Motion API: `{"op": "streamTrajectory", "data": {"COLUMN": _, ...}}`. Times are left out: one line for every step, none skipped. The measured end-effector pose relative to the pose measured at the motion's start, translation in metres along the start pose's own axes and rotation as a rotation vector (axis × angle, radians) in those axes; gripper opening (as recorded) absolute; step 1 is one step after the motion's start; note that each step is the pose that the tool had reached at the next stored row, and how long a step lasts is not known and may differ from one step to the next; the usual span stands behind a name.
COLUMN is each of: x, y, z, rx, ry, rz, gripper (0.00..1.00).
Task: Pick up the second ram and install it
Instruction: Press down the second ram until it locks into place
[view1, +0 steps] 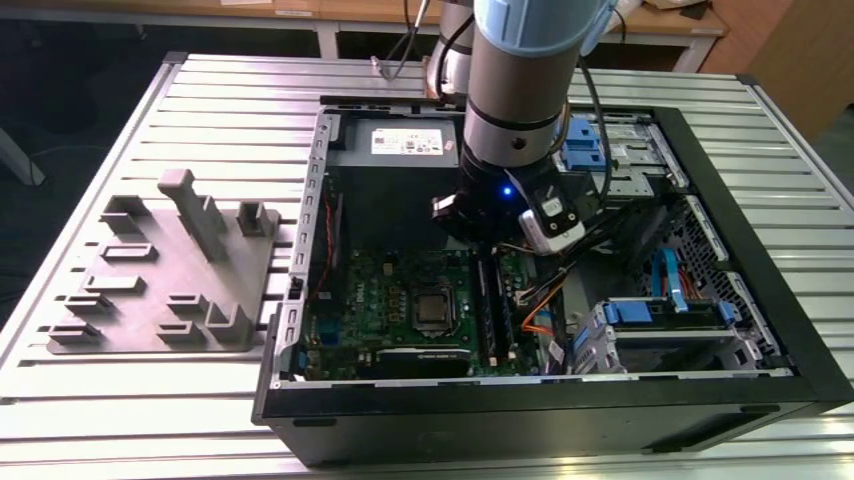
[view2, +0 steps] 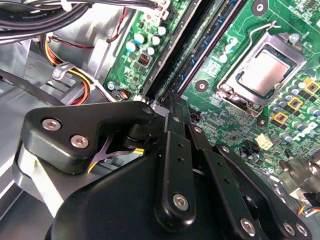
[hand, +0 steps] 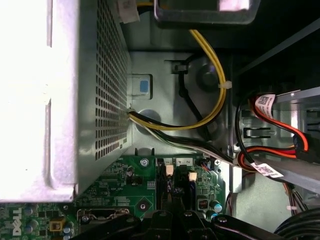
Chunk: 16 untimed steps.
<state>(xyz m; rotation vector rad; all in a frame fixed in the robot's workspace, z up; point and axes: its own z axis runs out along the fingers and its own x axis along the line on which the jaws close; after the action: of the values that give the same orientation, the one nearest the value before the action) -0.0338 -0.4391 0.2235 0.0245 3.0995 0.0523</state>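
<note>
Right, second ram (view2: 170, 98): probably the thin dark edge pinched at the fingertips in the second wrist view, though it's hard to separate from the black fingers (view2: 176, 150). Gripper (view2: 173, 107) is closed down narrow, jaws almost together, tip sitting at the end of the long black memory slots (view2: 192, 47) on the green motherboard (view2: 235, 130). CPU socket (view2: 262, 75) is just beside the slots. In the first wrist view the grey power-supply box (hand: 40, 100) is near, with yellow cables (hand: 212, 100) coming out of it. Exterior view: the arm reaches down into the open PC case (view1: 534, 410). Grey parts fixture (view1: 160, 285) sits on the slatted table (view1: 80, 420), on the exterior view's left.
</note>
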Motion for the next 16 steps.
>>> {"op": "streamTrajectory", "data": {"x": 0.0, "y": 0.0, "z": 0.0, "rx": 0.0001, "ry": 0.0, "rz": 0.0, "gripper": 0.07}}
{"op": "streamTrajectory", "data": {"x": 0.0, "y": 0.0, "z": 0.0, "rx": 0.0002, "ry": 0.0001, "rz": 0.0, "gripper": 0.07}}
{"op": "streamTrajectory", "data": {"x": 0.0, "y": 0.0, "z": 0.0001, "rx": 0.0002, "ry": 0.0001, "rz": 0.0, "gripper": 0.07}}
{"op": "streamTrajectory", "data": {"x": 0.0, "y": 0.0, "z": 0.0008, "rx": -0.0003, "ry": -0.0001, "rz": 0.0, "gripper": 0.07}}
{"op": "streamTrajectory", "data": {"x": 0.0001, "y": 0.0, "z": 0.0016, "rx": -0.0002, "ry": -0.0001, "rz": 0.0, "gripper": 0.07}}
{"op": "streamTrajectory", "data": {"x": 0.0001, "y": -0.0001, "z": 0.0021, "rx": -0.0001, "ry": 0.0, "rz": 0.0, "gripper": 0.07}}
{"op": "streamTrajectory", "data": {"x": 0.0001, "y": -0.0001, "z": 0.0021, "rx": 0.0001, "ry": 0.0, "rz": 0.0, "gripper": 0.07}}
{"op": "streamTrajectory", "data": {"x": 0.0001, "y": -0.0001, "z": 0.0021, "rx": 0.0001, "ry": 0.0001, "rz": 0.0, "gripper": 0.07}}
{"op": "streamTrajectory", "data": {"x": 0.0001, "y": -0.0001, "z": 0.0021, "rx": 0.0002, "ry": 0.0001, "rz": 0.0, "gripper": 0.07}}
{"op": "streamTrajectory", "data": {"x": 0.0001, "y": -0.0001, "z": 0.0025, "rx": -0.0001, "ry": 0.0, "rz": 0.0, "gripper": 0.07}}
{"op": "streamTrajectory", "data": {"x": 0.0001, "y": -0.0001, "z": 0.0032, "rx": 0.0002, "ry": 0.0001, "rz": 0.0, "gripper": 0.07}}
{"op": "streamTrajectory", "data": {"x": 0.0002, "y": -0.0002, "z": 0.0041, "rx": 0.0007, "ry": 0.0003, "rz": 0.0, "gripper": 0.07}}
{"op": "streamTrajectory", "data": {"x": 0.0002, "y": -0.0002, "z": 0.0047, "rx": 0.0006, "ry": 0.0003, "rz": 0.0, "gripper": 0.07}}
{"op": "streamTrajectory", "data": {"x": 0.0002, "y": -0.0002, "z": 0.0049, "rx": 0.0005, "ry": 0.0002, "rz": 0.0, "gripper": 0.07}}
{"op": "streamTrajectory", "data": {"x": 0.0002, "y": -0.0002, "z": 0.005, "rx": 0.0003, "ry": 0.0001, "rz": 0.0, "gripper": 0.07}}
{"op": "streamTrajectory", "data": {"x": 0.0002, "y": -0.0002, "z": 0.0051, "rx": 0.0001, "ry": 0.0, "rz": 0.0, "gripper": 0.07}}
